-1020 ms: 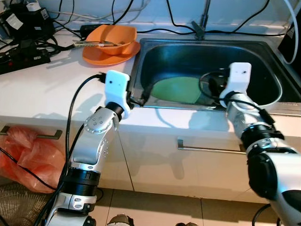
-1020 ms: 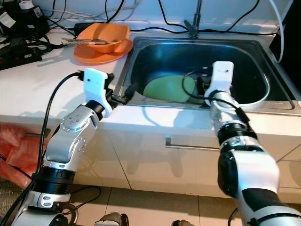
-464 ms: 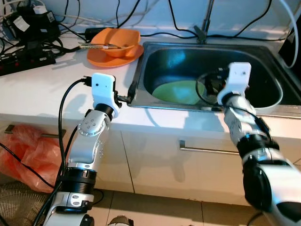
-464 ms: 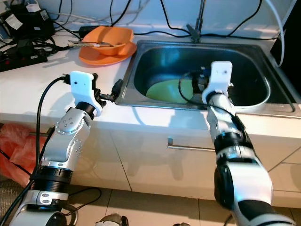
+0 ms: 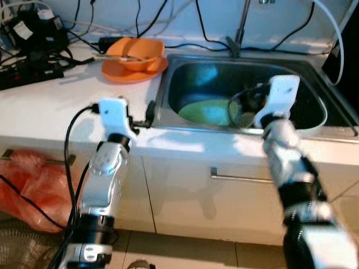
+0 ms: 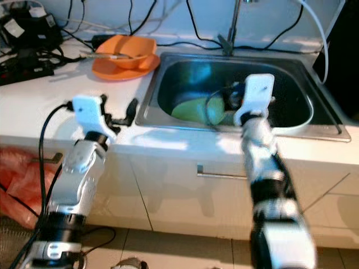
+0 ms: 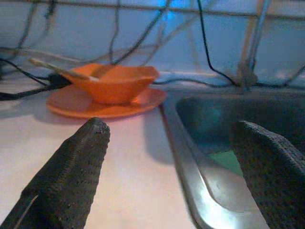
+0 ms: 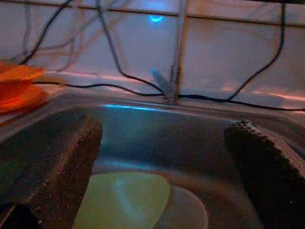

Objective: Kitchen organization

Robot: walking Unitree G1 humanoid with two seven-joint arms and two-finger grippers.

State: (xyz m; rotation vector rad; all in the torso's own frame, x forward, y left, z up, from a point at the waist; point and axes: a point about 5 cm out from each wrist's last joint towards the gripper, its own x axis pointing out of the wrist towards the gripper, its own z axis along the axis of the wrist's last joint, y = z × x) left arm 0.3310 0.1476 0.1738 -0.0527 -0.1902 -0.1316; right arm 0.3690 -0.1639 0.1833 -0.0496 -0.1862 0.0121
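Up front, the left gripper (image 7: 167, 157) stands wide and holds nothing, its 2 black fingers (image 7: 71, 171) spread over the white countertop (image 5: 50, 106) just beside the sink's left rim. Between those fingers the left wrist view looks along the counter to an orange bowl (image 7: 114, 82) sitting on an orange plate (image 7: 102, 102), with a utensil (image 7: 57, 70) lying across the bowl; both stand near the sink's back left corner, close to a tangle of black cables (image 5: 33, 39) by the wall.

The right gripper (image 8: 162, 157) is also spread wide and empty, poised over the front part of the stainless steel sink (image 5: 305, 120). Below and beyond its fingers (image 8: 57, 167), a green plate (image 8: 126, 198) lies flat on the sink bottom, toward the basin's left half, and a paler round dish (image 8: 188, 214) overlaps its edge. A faucet (image 5: 241, 28) rises at the back of the sink, at the wall.

Under the counter run white cabinet fronts with a metal bar handle (image 5: 238, 178). An orange plastic bag (image 5: 31, 188) sits low beside the robot's left arm.
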